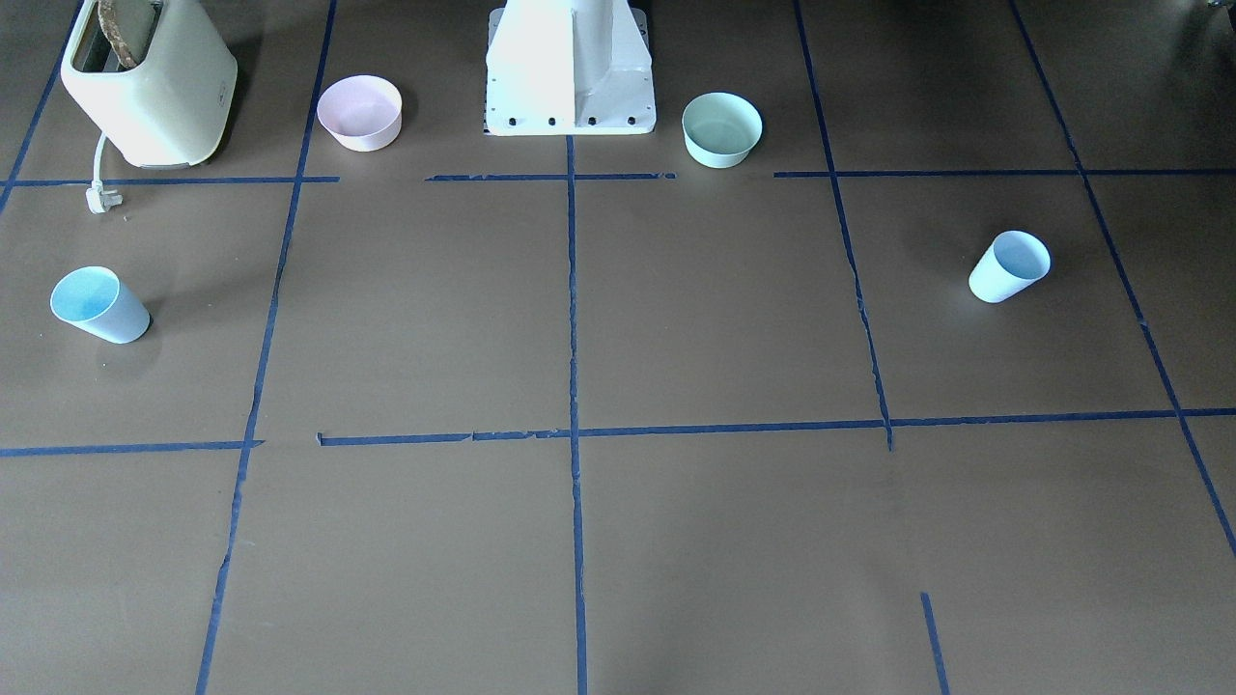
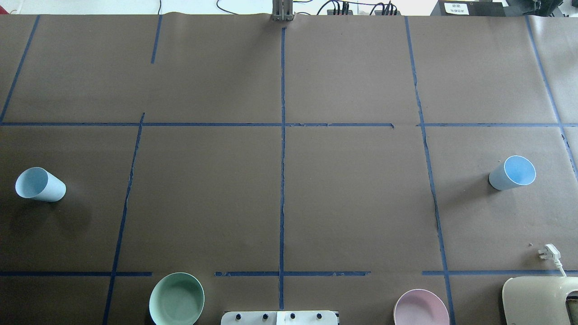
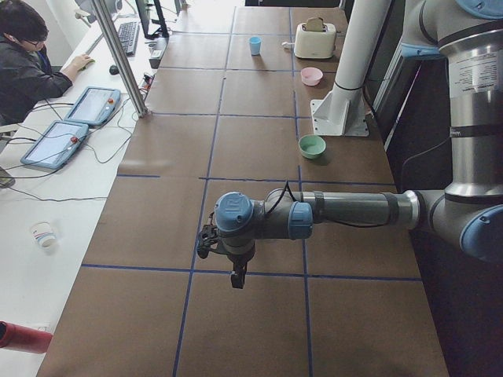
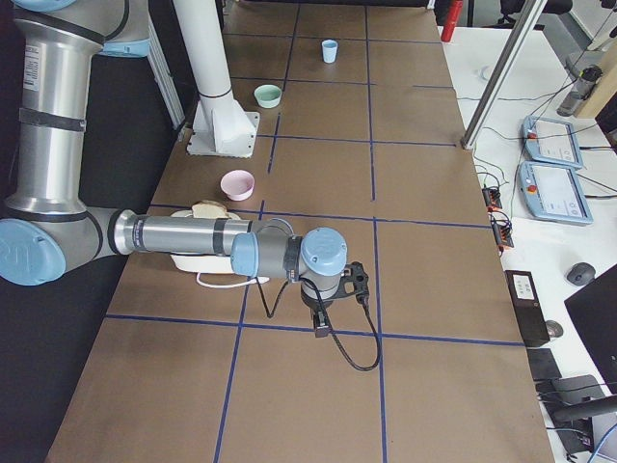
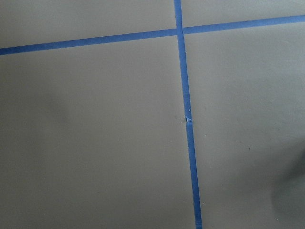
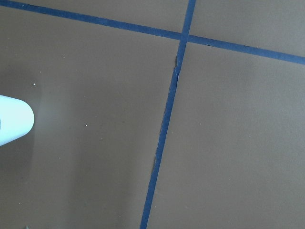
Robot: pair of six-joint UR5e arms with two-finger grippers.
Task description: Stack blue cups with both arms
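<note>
Two pale blue cups stand upright, far apart on the brown table. One cup (image 2: 39, 184) is on my left side; it also shows in the front view (image 1: 1009, 266) and far off in the exterior right view (image 4: 330, 50). The other cup (image 2: 512, 173) is on my right side, and shows in the front view (image 1: 99, 305) and exterior left view (image 3: 255, 45). A pale rounded edge (image 6: 14, 126) at the right wrist view's left border looks like part of a cup. My left gripper (image 3: 235, 276) and right gripper (image 4: 321, 325) show only in the side views, pointing down above the table. I cannot tell if they are open.
A cream toaster (image 1: 150, 82) with its loose plug (image 1: 99, 198) stands at my right rear. A pink bowl (image 1: 359, 112) and a mint-green bowl (image 1: 721, 128) flank the white pedestal (image 1: 570, 68). An operator (image 3: 23, 71) sits beyond the far edge.
</note>
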